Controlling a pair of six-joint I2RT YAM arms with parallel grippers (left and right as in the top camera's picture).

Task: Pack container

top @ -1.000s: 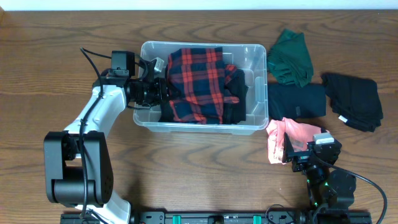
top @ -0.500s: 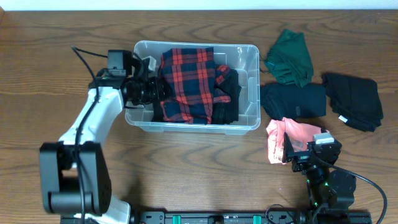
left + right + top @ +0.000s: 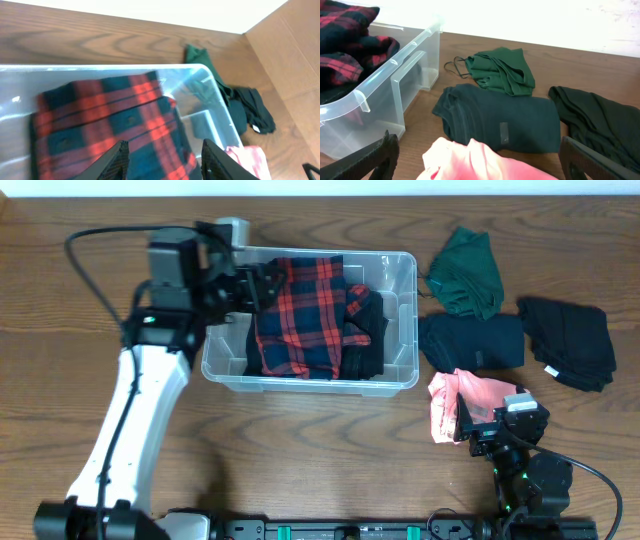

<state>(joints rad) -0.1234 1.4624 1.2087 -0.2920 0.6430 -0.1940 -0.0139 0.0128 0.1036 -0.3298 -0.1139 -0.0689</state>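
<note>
White left arm (image 3: 128, 415), black joints (image 3: 168, 265), black cables (image 3: 100, 232).

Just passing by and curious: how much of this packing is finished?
Done: a plaid shirt and black clothing lie in the container. In hand: nothing; left hand hovers open above it, right hand sits open at the pink garment. Left outside: that, the green garment, two dark garments.

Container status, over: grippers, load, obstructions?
Left gripper open, empty, over the container. Right gripper open above pink cloth. Container holds plaid shirt on dark clothing. No obstruction seen.
</note>
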